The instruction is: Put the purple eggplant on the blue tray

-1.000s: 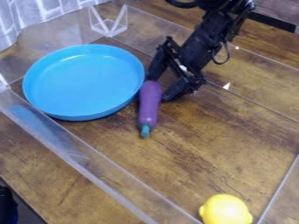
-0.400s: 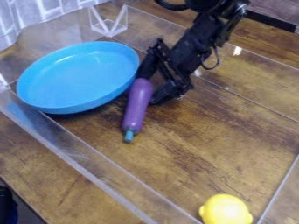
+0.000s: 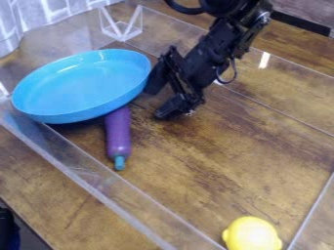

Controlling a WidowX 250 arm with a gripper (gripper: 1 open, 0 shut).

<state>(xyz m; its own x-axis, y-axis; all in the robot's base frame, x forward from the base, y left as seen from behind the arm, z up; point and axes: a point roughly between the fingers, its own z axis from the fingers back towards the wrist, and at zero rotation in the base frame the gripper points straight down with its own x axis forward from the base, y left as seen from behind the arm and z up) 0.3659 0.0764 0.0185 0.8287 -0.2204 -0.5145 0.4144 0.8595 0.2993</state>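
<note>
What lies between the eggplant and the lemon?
Just bare wooden tabletop between the eggplant and the lemon, in the camera view.

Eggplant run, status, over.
Gripper open beside the tray's rim, holding nothing visible. Eggplant on the tabletop, off the tray. Tilted blue tray overlaps its upper end.

- Your work surface is a brown wooden tabletop [image 3: 196, 171] with visible grain.
- The blue tray [image 3: 81, 83] sits on its left part, as you view it.
- On your wood lies the purple eggplant [image 3: 117, 135], teal tip toward you, other end at the tray's rim.
- You have a yellow lemon [image 3: 252, 234] near the bottom right.
</note>
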